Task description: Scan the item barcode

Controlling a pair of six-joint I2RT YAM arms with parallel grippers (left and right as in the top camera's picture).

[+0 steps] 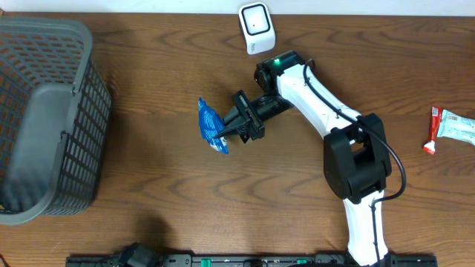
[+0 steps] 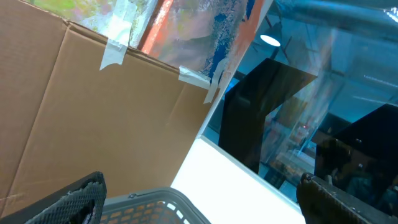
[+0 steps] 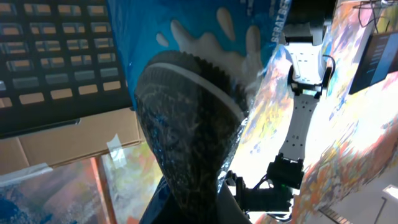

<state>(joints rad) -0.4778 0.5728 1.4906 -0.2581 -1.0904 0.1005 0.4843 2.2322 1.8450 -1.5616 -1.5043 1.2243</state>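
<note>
The item is a blue snack packet (image 1: 210, 124), held above the middle of the wooden table. My right gripper (image 1: 228, 127) is shut on its right edge. In the right wrist view the packet (image 3: 193, 56) fills the centre with a printed dark cookie and white splash, and my right gripper (image 3: 205, 193) pinches its lower end. I see no barcode on it. The white scanner (image 1: 256, 28) stands at the table's far edge, beyond the right arm. My left gripper (image 2: 202, 208) is open with nothing between its fingers, above the basket rim (image 2: 174, 199).
A large grey mesh basket (image 1: 44, 119) fills the table's left side. A red-and-white tube (image 1: 433, 130) and a pale packet (image 1: 456, 127) lie at the right edge. The left arm (image 1: 137, 256) shows only at the near edge. Cardboard (image 2: 106, 118) stands behind the basket.
</note>
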